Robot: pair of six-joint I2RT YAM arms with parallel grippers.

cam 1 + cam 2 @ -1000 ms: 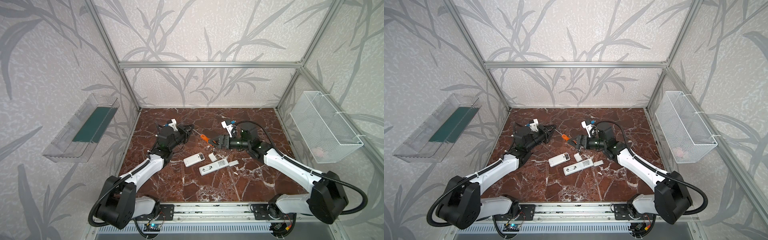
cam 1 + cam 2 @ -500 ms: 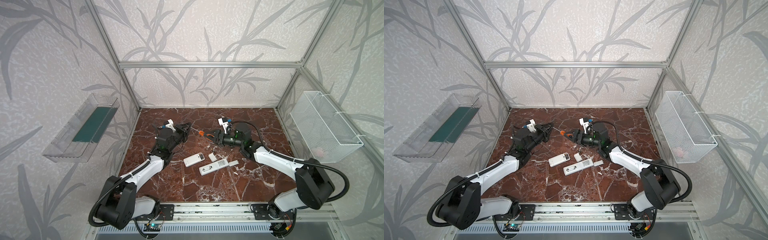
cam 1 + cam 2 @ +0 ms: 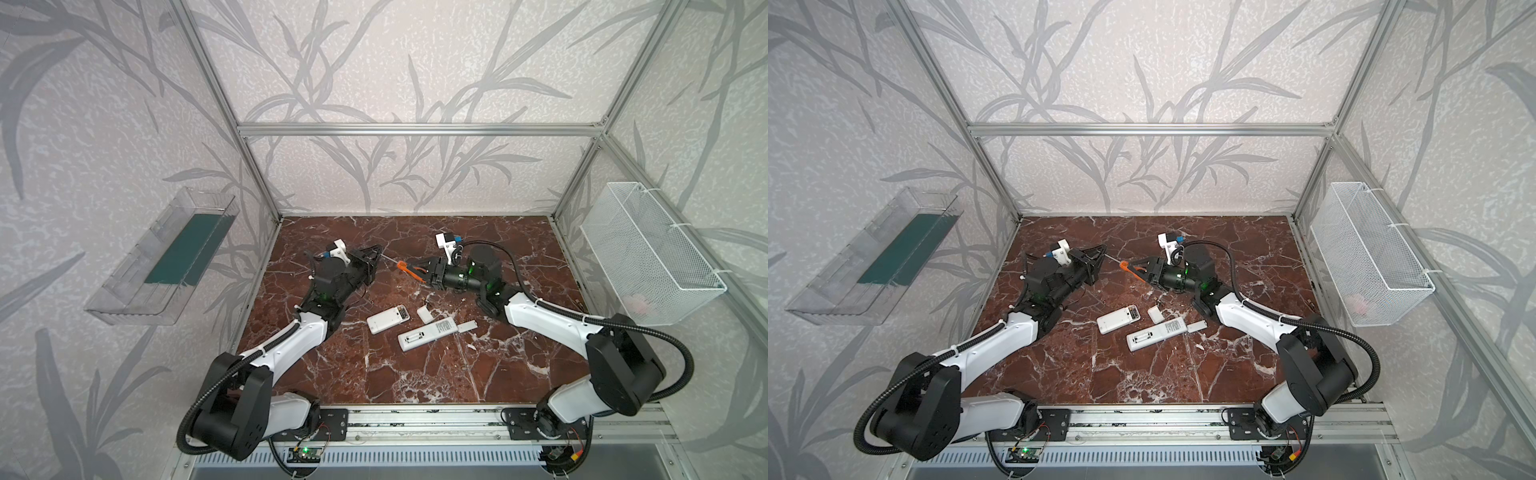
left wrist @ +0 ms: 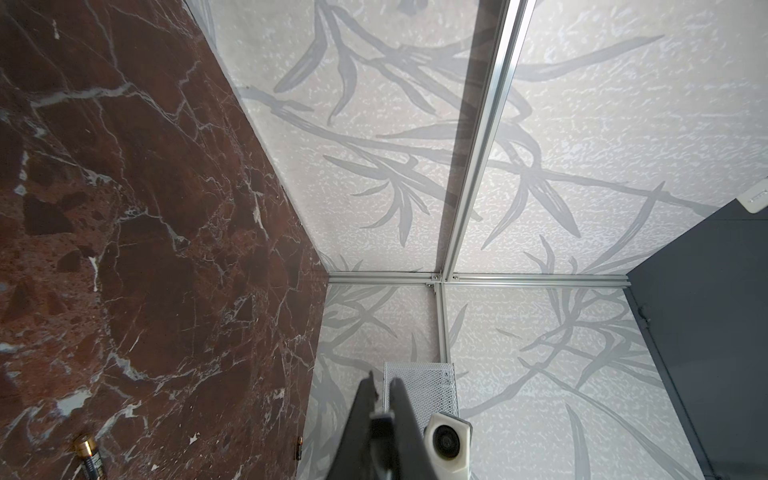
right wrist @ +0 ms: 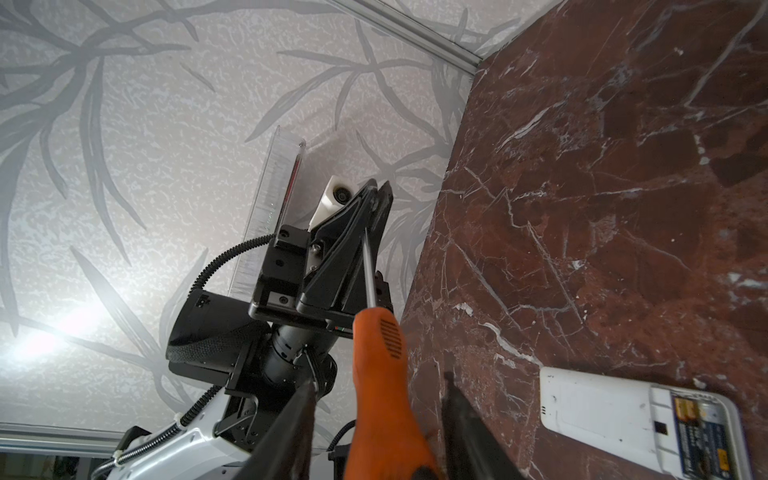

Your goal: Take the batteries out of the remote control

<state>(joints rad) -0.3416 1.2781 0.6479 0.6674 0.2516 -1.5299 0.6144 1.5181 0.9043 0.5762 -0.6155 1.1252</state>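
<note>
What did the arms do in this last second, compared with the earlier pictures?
The right pincer moved left and toward the back wall, up to the orange handle of the screwdriver, and narrowed around it; whether it grips yet is unclear. The left pincer stayed shut on the screwdriver's metal tip, hardly moving. The short remote and the long remote lie as before.

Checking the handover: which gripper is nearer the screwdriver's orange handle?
Right. The right gripper straddles the screwdriver at its orange handle; the left gripper pinches only its shaft's far tip.
</note>
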